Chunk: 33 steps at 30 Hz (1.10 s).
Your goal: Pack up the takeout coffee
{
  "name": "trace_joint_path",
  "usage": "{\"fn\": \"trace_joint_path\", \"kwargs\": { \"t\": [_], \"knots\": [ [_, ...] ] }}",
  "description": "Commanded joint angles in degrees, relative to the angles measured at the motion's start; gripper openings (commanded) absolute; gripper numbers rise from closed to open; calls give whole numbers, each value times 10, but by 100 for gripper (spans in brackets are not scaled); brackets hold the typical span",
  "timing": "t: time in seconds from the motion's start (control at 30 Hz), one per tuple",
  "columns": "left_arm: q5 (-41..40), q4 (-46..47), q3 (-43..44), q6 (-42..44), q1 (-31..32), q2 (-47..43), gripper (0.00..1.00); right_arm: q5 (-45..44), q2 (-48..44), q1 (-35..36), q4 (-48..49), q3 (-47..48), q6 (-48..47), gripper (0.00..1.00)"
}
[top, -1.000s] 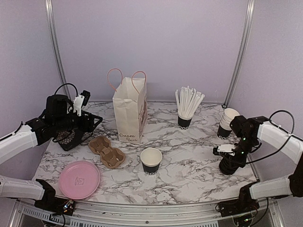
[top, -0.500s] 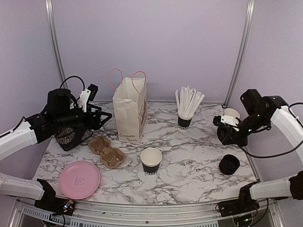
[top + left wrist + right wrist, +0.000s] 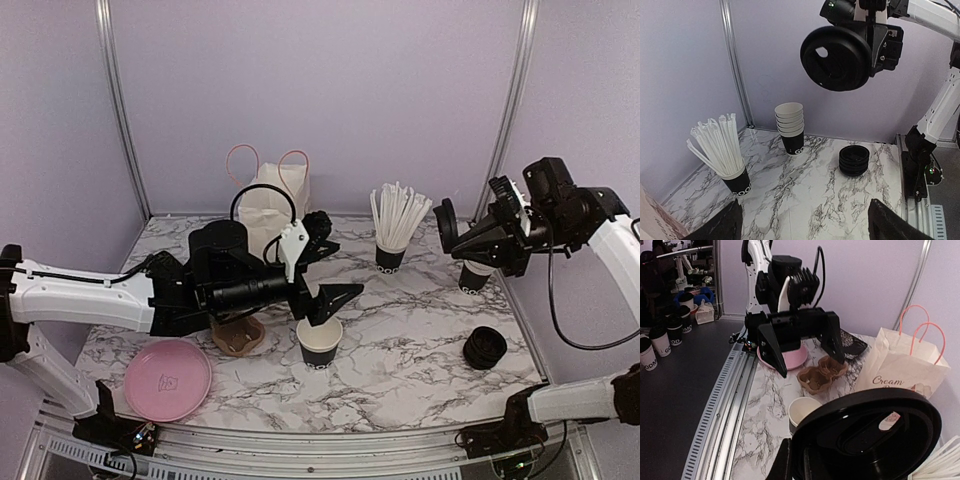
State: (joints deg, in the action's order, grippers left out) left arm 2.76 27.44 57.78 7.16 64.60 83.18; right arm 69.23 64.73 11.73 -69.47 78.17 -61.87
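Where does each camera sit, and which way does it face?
Top external: above, behind, looking down at the table; left arm, right arm show.
Left wrist: on the left arm, faces the lid in the right gripper; own fingertips below.
Right wrist: on the right arm, faces the left gripper and open cup; own fingers hold the lid.
Wrists share the lid.

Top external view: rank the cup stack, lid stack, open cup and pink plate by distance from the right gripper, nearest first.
From the right gripper, which holds a lid:
1. cup stack, just below it, back right.
2. lid stack, front right.
3. open cup, centre front.
4. pink plate, front left corner.
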Motion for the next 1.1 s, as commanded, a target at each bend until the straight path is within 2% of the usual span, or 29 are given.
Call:
{"fn": "trace_joint_path", "kwargs": {
  "t": [0.0,0.2,0.57,1.07],
  "knots": [
    [24,144,28,8,16,40,93,113,-24,31,50,-5,36,0],
    [79,191,81,10,39,106,94,153,-22,42,54,-24,57,0],
    [128,234,181,-11,43,195,94,144,-19,57,69,-41,82,0],
    [125,223,239,-13,42,241,89,135,-17,58,68,-46,97,0]
  ]
}}
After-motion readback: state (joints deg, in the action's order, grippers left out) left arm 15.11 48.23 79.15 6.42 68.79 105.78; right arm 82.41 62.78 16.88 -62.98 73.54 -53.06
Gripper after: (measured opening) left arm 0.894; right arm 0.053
